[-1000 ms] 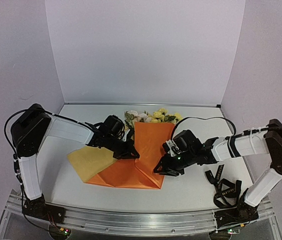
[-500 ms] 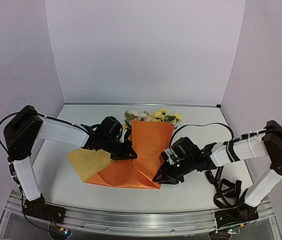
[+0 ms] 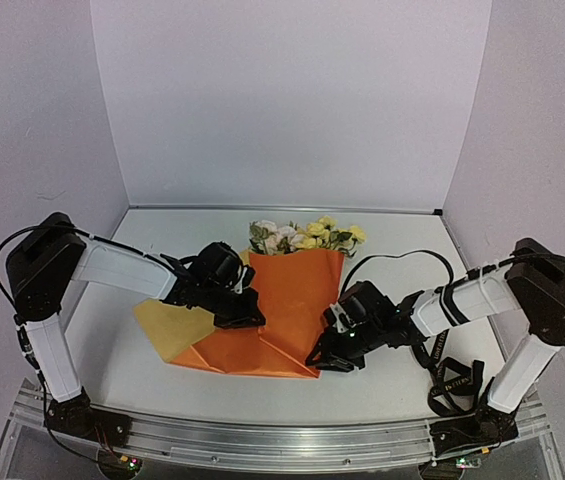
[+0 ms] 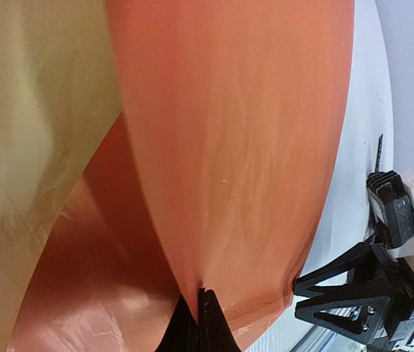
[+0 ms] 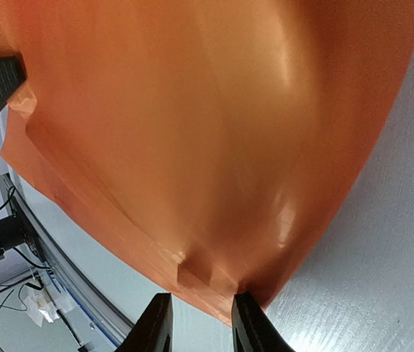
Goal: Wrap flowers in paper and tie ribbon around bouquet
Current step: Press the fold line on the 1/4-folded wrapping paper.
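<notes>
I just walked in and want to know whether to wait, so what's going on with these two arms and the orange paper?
The two arms are wrapping the flowers in the paper. The left pincer is shut on the edge of an orange flap, while the right pincer sits open at the sheet's near right corner. The blooms poke out at the far end. The ribbon lies on the table beside the right arm, not yet tied.

A white table (image 3: 382, 385) meets lavender walls (image 3: 292, 100), aluminium rail (image 3: 262, 440) in front.
</notes>
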Robot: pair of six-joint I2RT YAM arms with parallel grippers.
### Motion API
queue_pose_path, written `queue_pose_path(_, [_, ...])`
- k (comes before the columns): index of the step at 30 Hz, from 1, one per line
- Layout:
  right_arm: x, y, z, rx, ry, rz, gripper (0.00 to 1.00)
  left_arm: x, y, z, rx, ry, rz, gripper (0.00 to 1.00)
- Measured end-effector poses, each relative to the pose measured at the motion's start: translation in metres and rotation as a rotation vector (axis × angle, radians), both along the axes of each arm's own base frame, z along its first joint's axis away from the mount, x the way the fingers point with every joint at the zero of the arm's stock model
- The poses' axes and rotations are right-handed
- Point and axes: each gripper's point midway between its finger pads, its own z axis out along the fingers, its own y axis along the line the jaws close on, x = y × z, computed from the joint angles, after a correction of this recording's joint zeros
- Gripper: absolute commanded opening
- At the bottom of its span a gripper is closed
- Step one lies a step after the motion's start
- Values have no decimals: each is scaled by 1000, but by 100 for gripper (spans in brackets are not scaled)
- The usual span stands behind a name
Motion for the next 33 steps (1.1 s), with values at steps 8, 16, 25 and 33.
queue_pose_path(8, [2, 2, -5, 6, 16, -25, 27, 4, 6, -5, 36, -23, 20, 13])
queue_pose_path(16, [2, 3, -6, 3, 30, -33, 26, 6, 24, 28, 97, -122, 7, 28])
queue_pose_path(25, [2, 3, -6, -5, 38, -36, 26, 2, -18, 89, 12, -265, -119, 13])
queue_pose_path(33, [2, 3, -6, -12, 44, -36, 27, -36, -36, 13, 64, -106, -247, 0])
